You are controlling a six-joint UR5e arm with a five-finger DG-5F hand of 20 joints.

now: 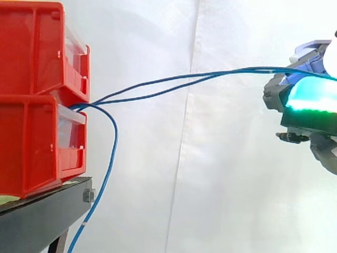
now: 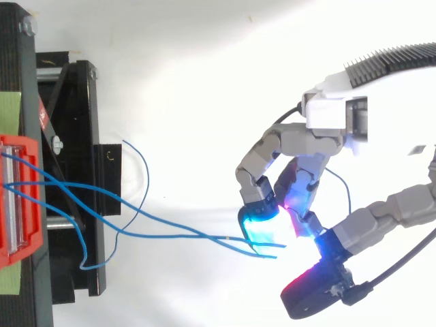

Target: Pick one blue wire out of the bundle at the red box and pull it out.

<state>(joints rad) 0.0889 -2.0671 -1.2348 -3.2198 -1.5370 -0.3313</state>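
Note:
Two red bins [image 1: 31, 47] are stacked at the left on a black stand [image 1: 47, 211]. A bundle of thin blue wires comes out between them. Two strands [image 1: 221, 74] run nearly level to the right, drawn out, and reach my hand [image 1: 310, 100]. From above, the hand [image 2: 320, 136] has its fingers curled, and the glowing cyan fingertip [image 2: 259, 221] and thumb pinch these strands [image 2: 170, 235] close to their ends. Short wire tips stick out past the pinch. Another blue strand [image 1: 103, 182] hangs from the bins down past the stand.
The red box front [image 2: 20, 197] is at the left edge in the top view, on the black frame [image 2: 68, 136]. Loose blue wire loops [image 2: 143, 170] lie over the frame's right side. A white curtain [image 1: 210, 168] is behind everything.

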